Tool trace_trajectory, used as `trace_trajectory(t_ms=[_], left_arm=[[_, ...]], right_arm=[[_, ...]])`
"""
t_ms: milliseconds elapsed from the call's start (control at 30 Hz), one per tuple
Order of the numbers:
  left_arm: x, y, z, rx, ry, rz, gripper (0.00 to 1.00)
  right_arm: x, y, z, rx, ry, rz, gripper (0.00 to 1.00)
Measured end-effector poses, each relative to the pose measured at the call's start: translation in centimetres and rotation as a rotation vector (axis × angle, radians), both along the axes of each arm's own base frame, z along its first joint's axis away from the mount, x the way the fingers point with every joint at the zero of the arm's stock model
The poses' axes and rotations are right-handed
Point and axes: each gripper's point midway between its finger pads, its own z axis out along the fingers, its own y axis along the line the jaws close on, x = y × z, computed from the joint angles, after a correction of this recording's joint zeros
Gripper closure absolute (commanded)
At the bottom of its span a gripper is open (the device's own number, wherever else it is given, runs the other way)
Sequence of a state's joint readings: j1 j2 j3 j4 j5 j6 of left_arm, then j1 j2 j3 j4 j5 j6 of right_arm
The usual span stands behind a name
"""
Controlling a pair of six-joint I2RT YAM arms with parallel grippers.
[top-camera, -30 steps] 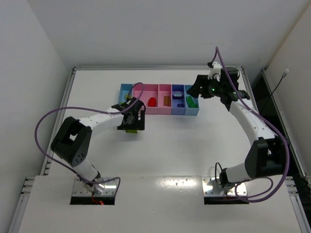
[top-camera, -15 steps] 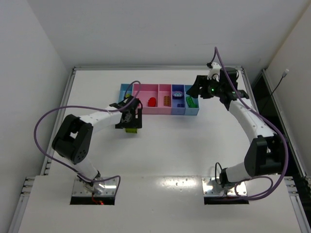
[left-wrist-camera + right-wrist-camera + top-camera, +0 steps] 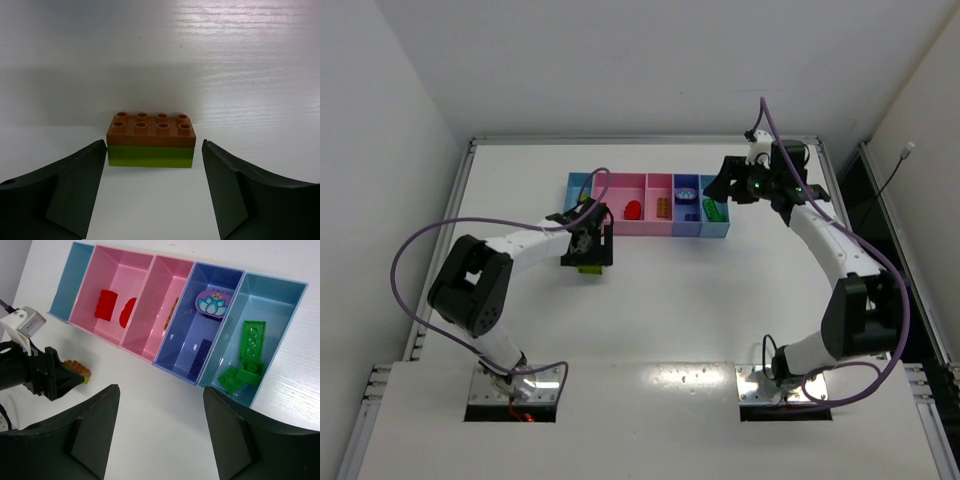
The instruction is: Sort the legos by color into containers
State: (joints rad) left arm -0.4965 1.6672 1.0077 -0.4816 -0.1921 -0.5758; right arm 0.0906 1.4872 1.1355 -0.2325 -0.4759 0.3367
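My L gripper (image 3: 153, 146) is open, jaws either side of a stacked pair on the bench (image 3: 250, 60) — orange brick (image 3: 150, 129) pressed onto a yellow-green brick (image 3: 150, 156), neither finger touching it. Main risk imo: closing now lifts two colours as one, so any tray is wrong for half. Jaw tips look about level w/ the seam, so a pinch could pop the top off, and an off-centre close could skid the pair. Further out: light blue tray (image 3: 70, 285), wide pink tray (image 3: 120, 270) w/ red pieces (image 3: 105, 305), narrow pink tray (image 3: 160, 300), periwinkle tray (image 3: 200, 330), blue tray (image 3: 280, 300) w/ greens (image 3: 250, 347). R gripper (image 3: 161, 390) — open too, over the row, holding nothing.
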Motion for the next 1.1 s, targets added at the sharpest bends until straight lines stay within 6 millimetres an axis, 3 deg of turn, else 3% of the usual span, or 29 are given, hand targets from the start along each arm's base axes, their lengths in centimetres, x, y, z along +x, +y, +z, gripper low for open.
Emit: trace_trajectory(t_ms=[333,500,533,700,767,800,833,900,1100], left_arm=[[-0.6,0.1,-0.7,0.0,0.023,-0.005,0.2],[-0.6,0.1,-0.7,0.0,0.022,-0.008,0.37],[-0.6,0.1,-0.7,0.002,0.021,-0.013,0.45],[-0.6,0.1,-0.6,0.0,0.02,-0.012,0.55],[-0.6,0.0,-0.6,-0.004,0.022,-0.014,0.65],[-0.7,-0.2,-0.5,-0.01,0.022,-0.026,0.8],[-1.0,-0.4,-0.4,-0.016,0.023,-0.042,0.87],[-1.5,-0.9,0.3,-0.033,0.014,-0.095,1.0],[-2.2,-4.0,6.9,-0.152,-0.163,-0.311,1.0]], right_arm=[[0.1,-0.2,-0.1,0.0,0.003,-0.005,0.3],[0.2,-0.5,-0.2,0.0,0.004,-0.012,0.3],[0.2,-0.5,-0.2,0.0,0.005,-0.013,0.3],[0.3,-0.7,-0.5,-0.001,0.011,-0.016,0.3],[0.3,-0.6,-0.5,-0.001,0.013,-0.016,0.3],[0.3,-0.6,-0.5,-0.001,0.012,-0.016,0.3],[0.3,-0.6,-0.5,0.0,0.01,-0.016,0.3],[0.4,-0.6,-0.4,0.003,0.006,-0.011,0.3],[-0.1,0.3,0.2,0.056,0.01,0.03,0.3]])
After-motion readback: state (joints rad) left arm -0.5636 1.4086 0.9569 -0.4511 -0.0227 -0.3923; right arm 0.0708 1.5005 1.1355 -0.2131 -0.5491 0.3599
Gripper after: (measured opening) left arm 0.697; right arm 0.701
